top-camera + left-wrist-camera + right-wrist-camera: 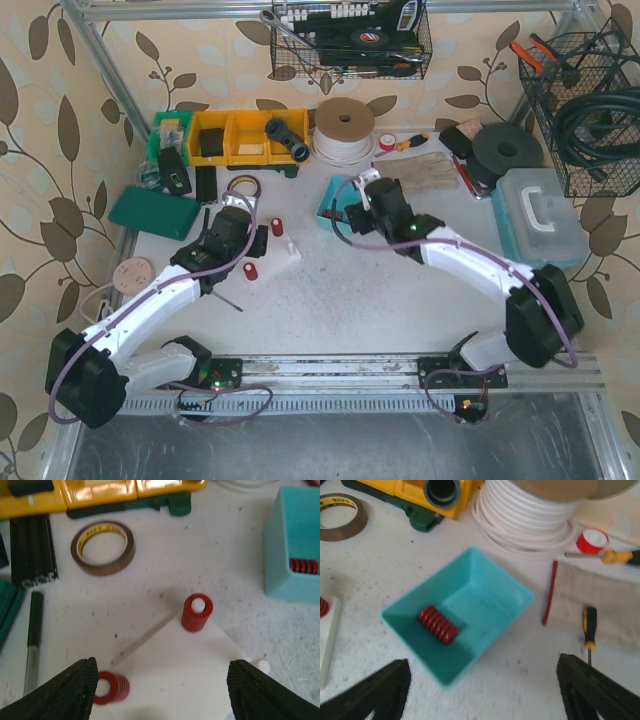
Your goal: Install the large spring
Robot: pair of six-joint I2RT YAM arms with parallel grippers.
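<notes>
Left hand [162,682] spread wide, low in frame over the white plate [190,675], with 2 red springs [196,614] sitting on their pegs. Tape roll [102,569] upper left, print unreadable. Right hand [482,690] spread too, above the teal bin [485,580]; large spring [437,625] lies inside, centre-left.

At the back of the table I see a row of yellow bins [245,135] and, just beside them on the right, a spool of white cable [343,130]. In front of the bins a roll of brown tape [102,547] lies flat, near a black profile bar [32,550] and a black pen [35,625]. More to the right I see a small red tape roll [592,541], a black-yellow screwdriver [590,625] by the pale gloves [425,172], and a teal plastic case [537,215].
</notes>
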